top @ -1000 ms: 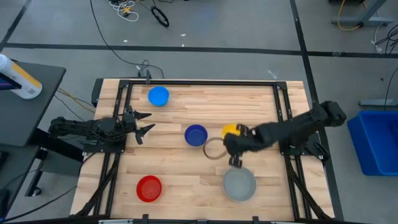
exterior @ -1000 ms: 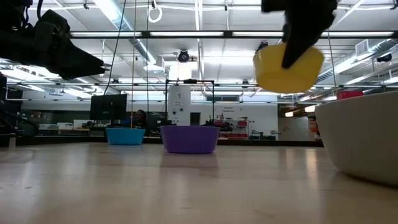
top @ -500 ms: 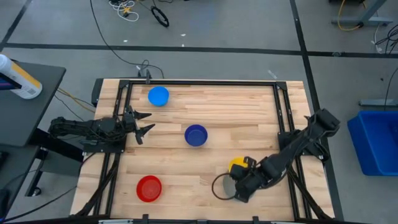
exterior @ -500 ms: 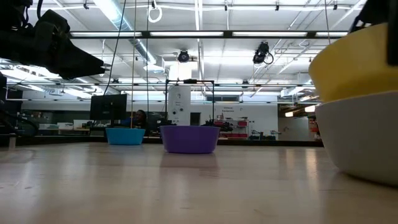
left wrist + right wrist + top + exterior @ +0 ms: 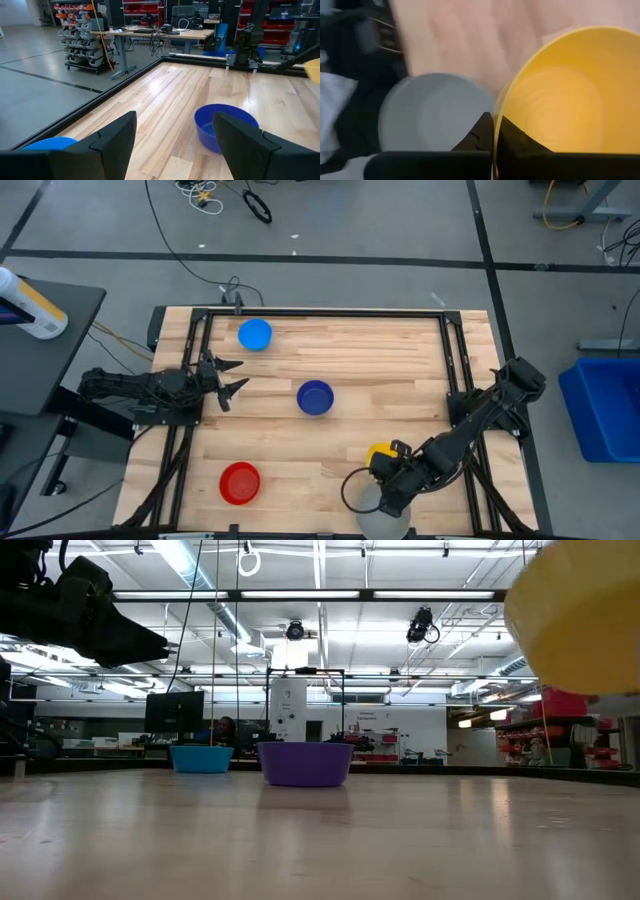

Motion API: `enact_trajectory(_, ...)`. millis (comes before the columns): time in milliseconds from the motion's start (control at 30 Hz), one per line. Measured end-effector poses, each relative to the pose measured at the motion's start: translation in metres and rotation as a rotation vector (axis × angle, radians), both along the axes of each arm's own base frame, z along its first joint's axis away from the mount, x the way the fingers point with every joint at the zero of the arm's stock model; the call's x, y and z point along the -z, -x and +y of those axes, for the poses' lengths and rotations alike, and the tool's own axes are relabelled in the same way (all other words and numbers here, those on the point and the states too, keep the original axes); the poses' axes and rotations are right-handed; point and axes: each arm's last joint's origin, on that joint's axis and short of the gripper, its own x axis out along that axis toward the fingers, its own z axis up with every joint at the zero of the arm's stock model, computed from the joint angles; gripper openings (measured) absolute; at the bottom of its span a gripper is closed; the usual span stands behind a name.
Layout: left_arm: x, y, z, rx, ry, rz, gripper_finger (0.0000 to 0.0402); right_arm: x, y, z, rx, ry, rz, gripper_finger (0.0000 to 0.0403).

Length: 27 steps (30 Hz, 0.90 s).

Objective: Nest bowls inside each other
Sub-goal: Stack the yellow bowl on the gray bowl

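My right gripper (image 5: pixel 387 468) hangs near the table's near edge, shut on the yellow bowl (image 5: pixel 380 452), which floats high in the low view (image 5: pixel 580 620). The pale grey bowl (image 5: pixel 372 518) lies just beyond it at the near edge, partly under the arm, and also shows in the right wrist view (image 5: pixel 435 117). The dark blue bowl (image 5: pixel 316 397) stands mid-table on its base, the light blue bowl (image 5: pixel 255 334) at the far left, the red bowl (image 5: pixel 239 483) at the near left. My left gripper (image 5: pixel 230 380) waits open at the left edge. My right gripper holds the yellow bowl by its rim (image 5: pixel 496 112), one finger inside the bowl and one outside. The fingers come down steeply from above. The bowl is lifted clear of the table, its mouth facing up and somewhat tilted.
A black frame (image 5: pixel 320 314) runs round the tabletop. A thin cable loop (image 5: pixel 350 485) hangs beside my right gripper. Bare wood lies between the dark blue bowl and the red bowl.
My right gripper has carried the yellow bowl from the table's middle toward the near edge, sinking a little and rolling as it went. The grey bowl has slid toward the near edge and gone out of the low view.
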Motion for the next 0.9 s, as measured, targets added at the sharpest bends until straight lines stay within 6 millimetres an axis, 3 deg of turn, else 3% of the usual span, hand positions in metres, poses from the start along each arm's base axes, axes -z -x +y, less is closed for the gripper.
enact_trajectory(167,0.000,0.000,0.000,-0.002,0.000,0.000,0.0273,-0.010,-0.003,0.012,-0.052,-0.116,-0.047,0.0001)
enact_trajectory(533,0.000,0.000,0.000,-0.005,0.003,-0.002,0.0273,-0.036,0.011,0.046,-0.095,-0.302,-0.098,0.0001)
enact_trajectory(700,0.000,0.000,0.000,-0.006,0.006,-0.003,0.0273,-0.023,0.006,0.049,-0.096,-0.289,-0.072,0.0001)
enact_trajectory(900,0.000,0.000,0.000,-0.006,0.007,-0.004,0.0273,0.014,-0.006,0.058,-0.129,-0.341,0.064,0.0001)
